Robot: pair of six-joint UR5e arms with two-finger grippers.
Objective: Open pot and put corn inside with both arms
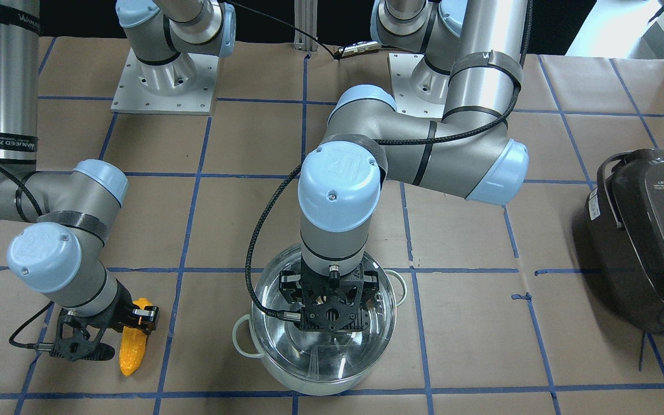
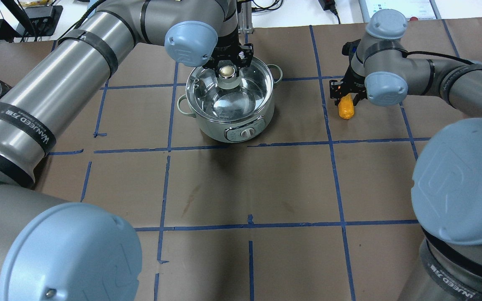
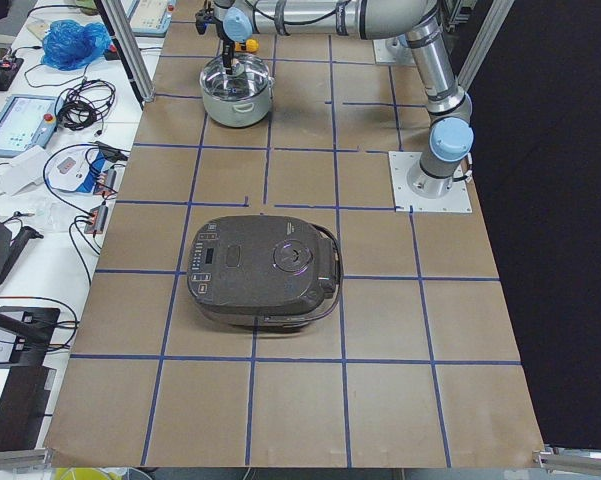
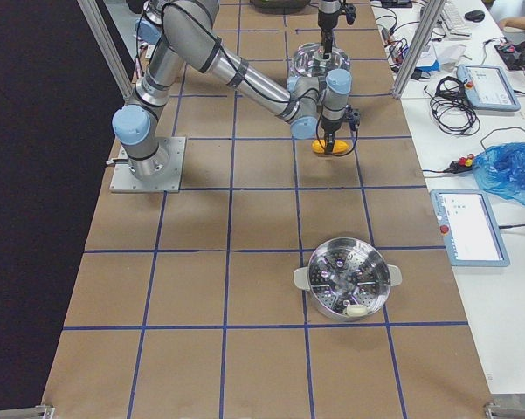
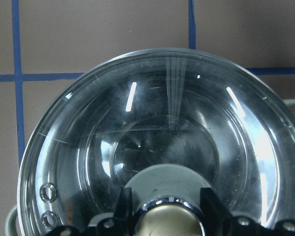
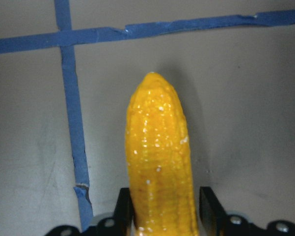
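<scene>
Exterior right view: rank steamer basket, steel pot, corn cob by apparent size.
1. round perforated steel steamer basket: looks largest, but it is nearest the camera, so true size is unsure
2. shiny steel pot with glass lid: farther off
3. yellow-orange corn cob

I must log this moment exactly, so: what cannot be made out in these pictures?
Lid knob: cut by the left wrist view's bottom edge; whether the left gripper clamps it is unclear.
Corn: thick end cut off in the right wrist view; right gripper contact unclear.
Rice cooker: cut by the front view's right edge.
Pale piece in the steamer basket: too small, right side view.
</scene>
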